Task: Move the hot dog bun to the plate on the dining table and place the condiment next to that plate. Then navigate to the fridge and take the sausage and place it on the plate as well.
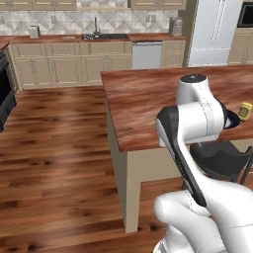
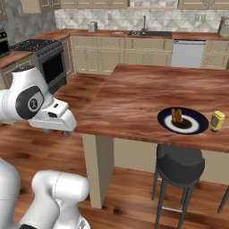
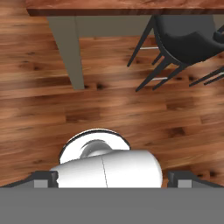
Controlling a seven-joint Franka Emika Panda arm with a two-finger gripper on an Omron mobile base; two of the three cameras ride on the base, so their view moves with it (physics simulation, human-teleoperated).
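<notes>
A: Bun (image 2: 177,116) sits on the plate (image 2: 197,126), condiment (image 2: 217,120) just right of it, mid-right of frame. Sausage next?

B: Yes. Fridge (image 1: 215,30) is upper right, well beyond our table (image 1: 138,99). Gripper (image 3: 112,178) wide, empty, pointing floorward.

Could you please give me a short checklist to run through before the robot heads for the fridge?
1. Bun on the plate: ok.
2. Condiment upright on the table beside the plate: ok.
3. Gripper open and empty: ok, fingertips far apart, nothing between them.
4. Arm pulled back off the table: ok, hand faces the floor.
5. Fridge in sight, beyond the table: ok.
6. Fridge doors open: not ok, they look shut.
</notes>
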